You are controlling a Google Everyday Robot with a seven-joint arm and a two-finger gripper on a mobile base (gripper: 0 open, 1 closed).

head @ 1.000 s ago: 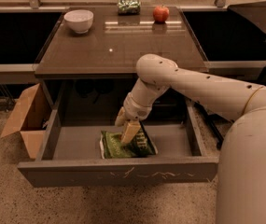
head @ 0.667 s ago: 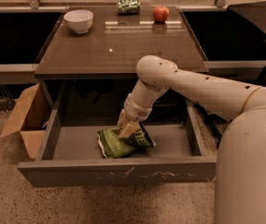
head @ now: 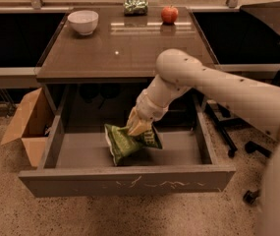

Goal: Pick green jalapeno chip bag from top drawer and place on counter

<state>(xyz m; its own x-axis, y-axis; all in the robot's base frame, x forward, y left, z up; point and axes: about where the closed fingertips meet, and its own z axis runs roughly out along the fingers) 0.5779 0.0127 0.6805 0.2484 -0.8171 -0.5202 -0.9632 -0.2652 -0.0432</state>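
Green crinkly foil right in the middle of the shot: the green jalapeno chip bag [head: 125,144] is inside the top drawer [head: 129,182], about midway across it, crumpled and tilted. The gripper [head: 139,127] sits at the bag's upper right part, down inside the drawer just below the counter's front edge. Its jaws are pinched narrow on the bag, with foil bunched up around the tan fingers [head: 140,125]. The bag's left and lower end sags down toward the drawer floor, and honestly I can't tell if that end is touching the floor or hanging just off it.

The drawer is pulled all the way out, and its long grey front panel has pale scratches along it. The cream-coloured arm [head: 213,82] comes in from the right, bends at a big rounded joint in front of the counter [head: 125,53], and then angles down-left into the drawer.

Up on the glossy brown counter, along the far edge:
- a white bowl [head: 83,21] at the left corner
- a small shiny green packet [head: 135,6] near the middle
- a red apple [head: 169,14] just right of the packet

All three are apart from each other and well away from the gripper.

An open cardboard box [head: 26,124] sits on the speckled floor [head: 105,215], just beside the drawer's left side.
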